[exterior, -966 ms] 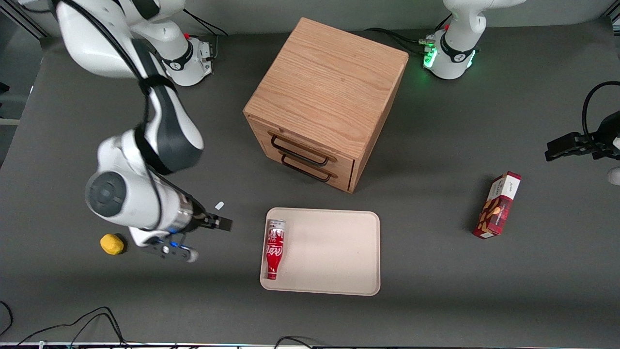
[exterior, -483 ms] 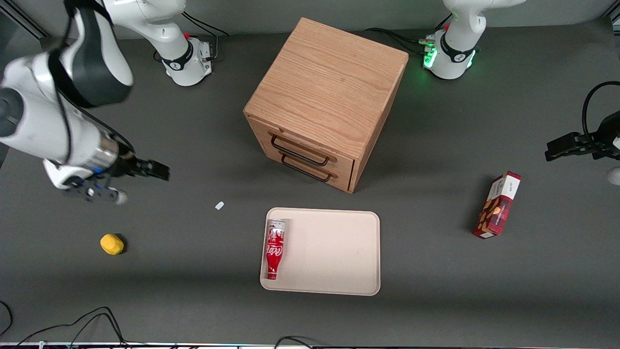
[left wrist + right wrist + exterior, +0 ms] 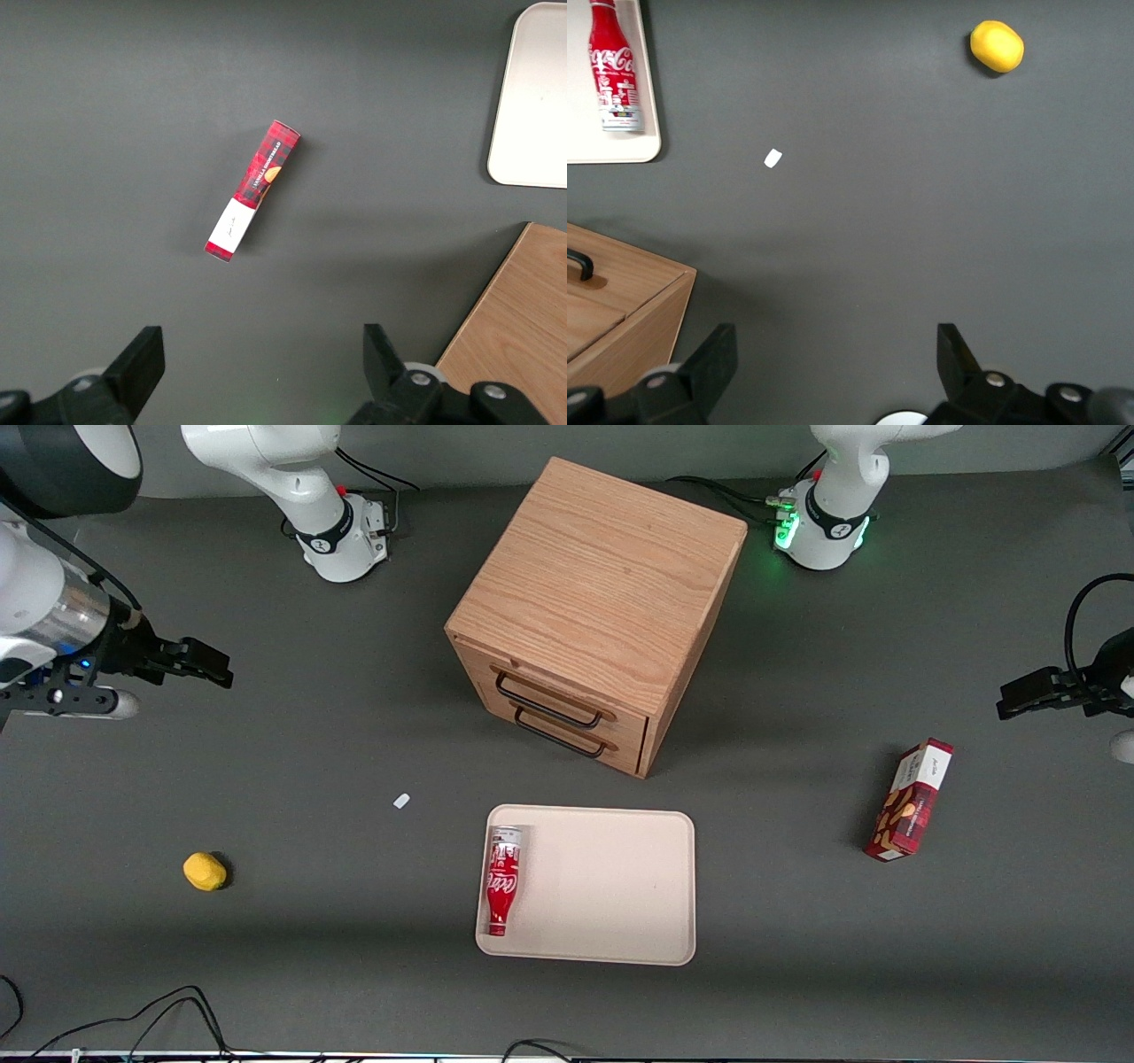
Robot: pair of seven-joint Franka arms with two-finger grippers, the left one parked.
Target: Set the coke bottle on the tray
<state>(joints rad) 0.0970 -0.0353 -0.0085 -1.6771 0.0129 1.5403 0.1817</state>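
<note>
The red coke bottle lies flat on the beige tray, along the tray's edge toward the working arm's end, its silver base pointing toward the cabinet. It also shows in the right wrist view on the tray. My right gripper is open and empty, raised high above the table at the working arm's end, far from the tray. In the right wrist view the gripper has its jaws wide apart with only bare table between them.
A wooden two-drawer cabinet stands farther from the front camera than the tray. A yellow lemon and a small white scrap lie on the table toward the working arm's end. A red snack box lies toward the parked arm's end.
My right gripper has risen and drawn away from beside the tray toward the working arm's end of the table, empty. The bottle has stayed put on the tray.
</note>
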